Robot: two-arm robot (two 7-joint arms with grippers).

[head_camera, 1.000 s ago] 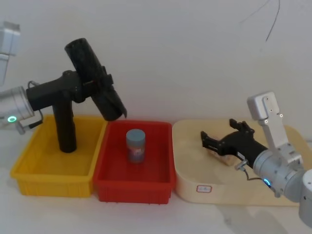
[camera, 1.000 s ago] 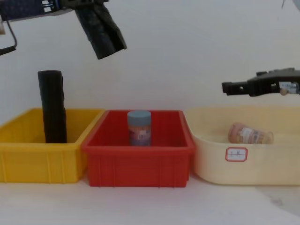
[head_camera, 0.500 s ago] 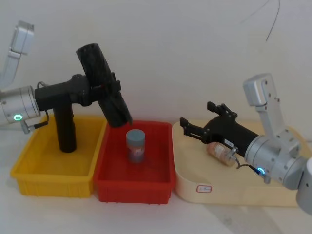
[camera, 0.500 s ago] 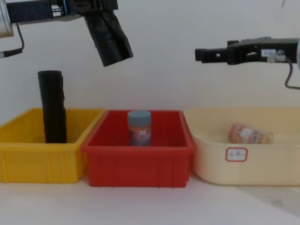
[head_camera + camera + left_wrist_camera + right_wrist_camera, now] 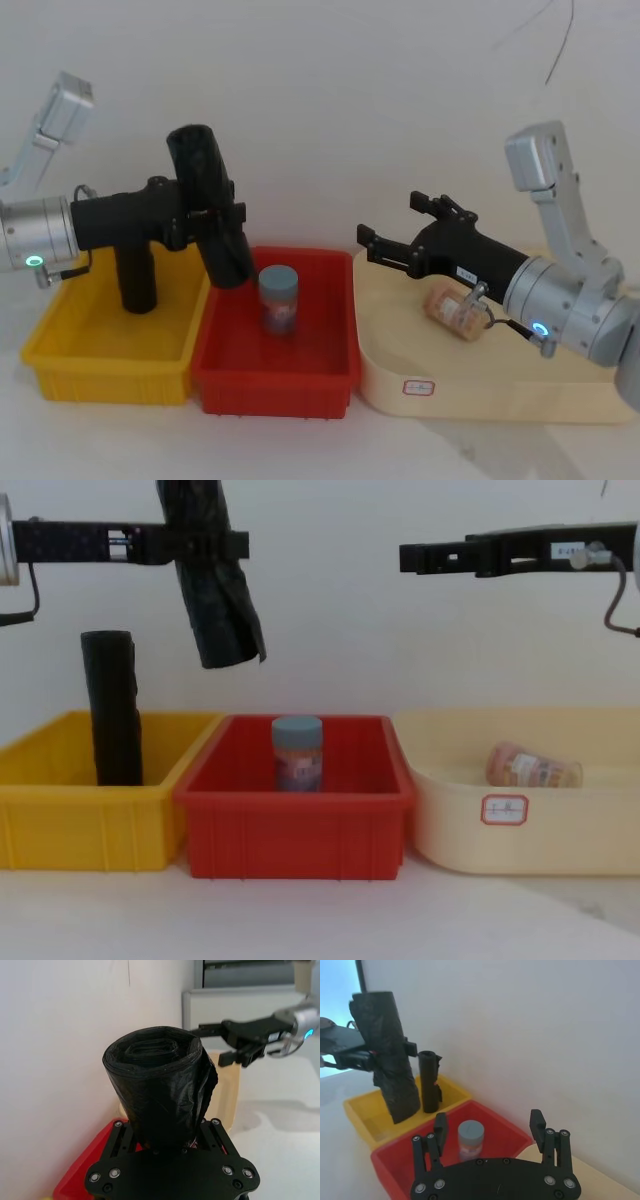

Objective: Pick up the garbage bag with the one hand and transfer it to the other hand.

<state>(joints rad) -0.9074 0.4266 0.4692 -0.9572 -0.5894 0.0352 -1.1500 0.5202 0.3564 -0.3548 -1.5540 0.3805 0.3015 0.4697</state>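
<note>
I have the black shiny roll of garbage bags [image 5: 226, 255] up in the air. My left gripper [image 5: 208, 212], on the silver arm with the green light, is closed tight around the middle of the roll. The roll leans a little. Its low end hangs above the spot where the yellow plastic bin [image 5: 60, 350] meets the red plastic bin [image 5: 270, 382]. It touches nothing but the gripper.

My right gripper [image 5: 388, 218], on the silver arm with the blue light, is up high too, over the near side of the cream round-cornered tray [image 5: 400, 360]. It points past the roll. Its two fingers are wide apart and hold nothing. There is a clear gap between it and the roll.

So I think the first part is done: the roll is picked up. The hand-over is left. The right gripper has to reach the roll and close on it, and then the left one can let go.
</note>
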